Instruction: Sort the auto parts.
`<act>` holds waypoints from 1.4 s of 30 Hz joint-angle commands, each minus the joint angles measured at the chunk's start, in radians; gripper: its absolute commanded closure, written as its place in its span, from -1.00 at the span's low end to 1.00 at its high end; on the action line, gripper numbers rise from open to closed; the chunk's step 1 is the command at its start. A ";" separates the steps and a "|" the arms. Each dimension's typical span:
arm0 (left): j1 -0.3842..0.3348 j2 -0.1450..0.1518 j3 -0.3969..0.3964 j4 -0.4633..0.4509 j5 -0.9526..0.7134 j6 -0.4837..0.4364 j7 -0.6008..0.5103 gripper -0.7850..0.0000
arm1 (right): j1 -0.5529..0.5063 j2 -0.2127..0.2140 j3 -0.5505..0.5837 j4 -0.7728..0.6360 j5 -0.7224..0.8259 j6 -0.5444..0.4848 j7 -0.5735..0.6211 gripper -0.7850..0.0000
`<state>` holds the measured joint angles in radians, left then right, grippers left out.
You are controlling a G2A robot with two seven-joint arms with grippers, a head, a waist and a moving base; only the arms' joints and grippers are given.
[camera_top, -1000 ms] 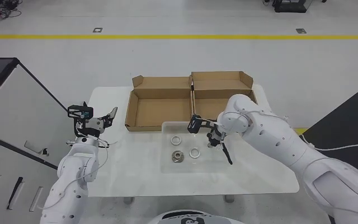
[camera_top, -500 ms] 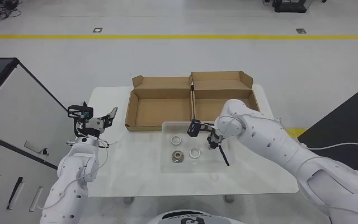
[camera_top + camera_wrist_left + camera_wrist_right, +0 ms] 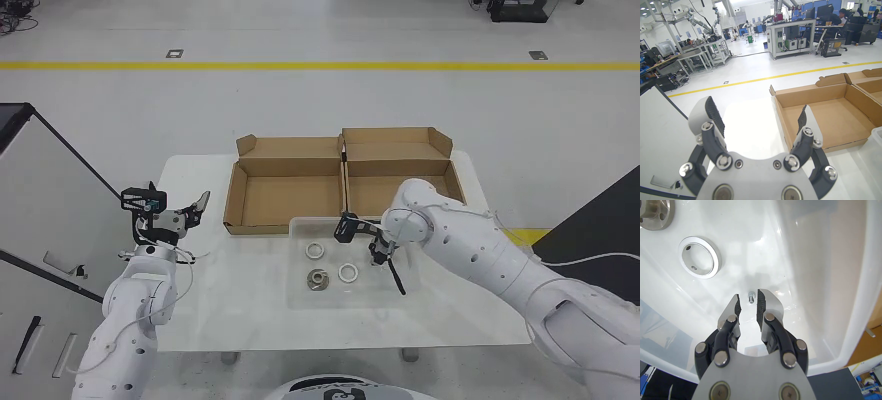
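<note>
Right hand (image 3: 748,294) low in the white tray (image 3: 335,296), centre of top view, fingers narrowly apart, a small bolt (image 3: 751,297) lying between them. Ring (image 3: 700,257) and flanged hub (image 3: 653,215) nearby in the tray. Left hand (image 3: 758,108) spread wide, empty, frame left. Two open cardboard boxes (image 3: 285,200) behind.

Right pincer (image 3: 747,299) parted around small bolt (image 3: 751,297) in white tray (image 3: 829,275).
</note>
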<state>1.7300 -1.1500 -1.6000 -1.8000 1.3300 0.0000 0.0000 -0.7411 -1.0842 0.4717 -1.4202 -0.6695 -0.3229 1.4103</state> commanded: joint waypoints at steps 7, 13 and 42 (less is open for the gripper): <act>0.000 0.000 0.000 0.000 0.000 0.000 0.000 -1.00 | -0.002 -0.008 -0.004 0.018 -0.009 0.000 -0.003 0.53; 0.000 0.000 0.000 0.000 0.000 0.000 0.000 -1.00 | -0.001 -0.012 -0.003 0.028 -0.012 -0.002 -0.005 0.53; 0.000 0.000 0.000 0.000 0.000 0.000 0.000 -1.00 | 0.005 -0.012 0.056 -0.042 0.014 0.015 0.042 1.00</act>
<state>1.7300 -1.1500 -1.6000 -1.8000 1.3300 0.0000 0.0000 -0.7349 -1.1009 0.5159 -1.4417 -0.6630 -0.3078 1.4446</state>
